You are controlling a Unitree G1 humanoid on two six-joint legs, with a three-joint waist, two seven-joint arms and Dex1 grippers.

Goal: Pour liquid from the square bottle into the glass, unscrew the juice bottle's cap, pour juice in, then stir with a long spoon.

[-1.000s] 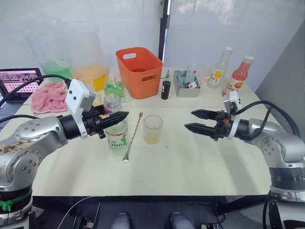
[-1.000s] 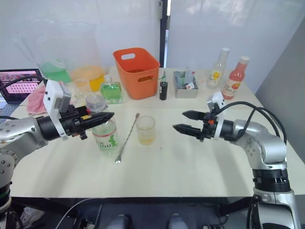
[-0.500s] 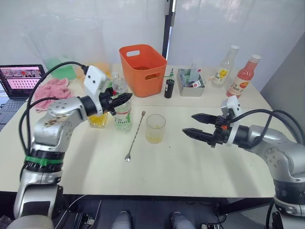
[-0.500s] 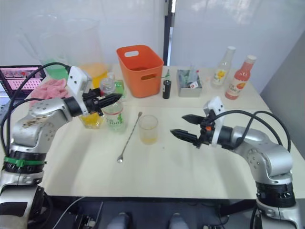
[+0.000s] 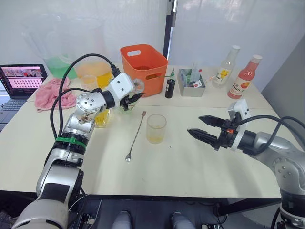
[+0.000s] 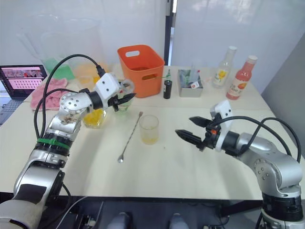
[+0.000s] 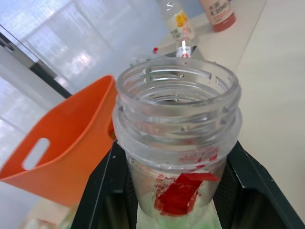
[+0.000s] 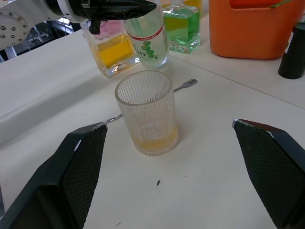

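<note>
My left pincer is clenched on the juice bottle's neck, just below the threads; the mouth is open, no cap on it. The bottle is held tilted above the back-left of the surface, touching or just beside a square bottle w/ yellow liquid, w/ a green-liquid bottle near behind it. Orange bin sits just beyond.

My right pincer is released, fingers spread wide, hovering above the surface right of the glass & well apart from it. Glass is upright mid-surface, ribbed, w/ a shallow layer of pale yellow liquid at the bottom.

The long spoon lies flat on the surface just left of the glass, running diagonally, bowl end toward me, other end toward the bin.

Back right: a yellow-labelled bottle & a pink-liquid bottle. A grey tray and a small dark bottle are near the bin. Pink cloth & laptop far left.
</note>
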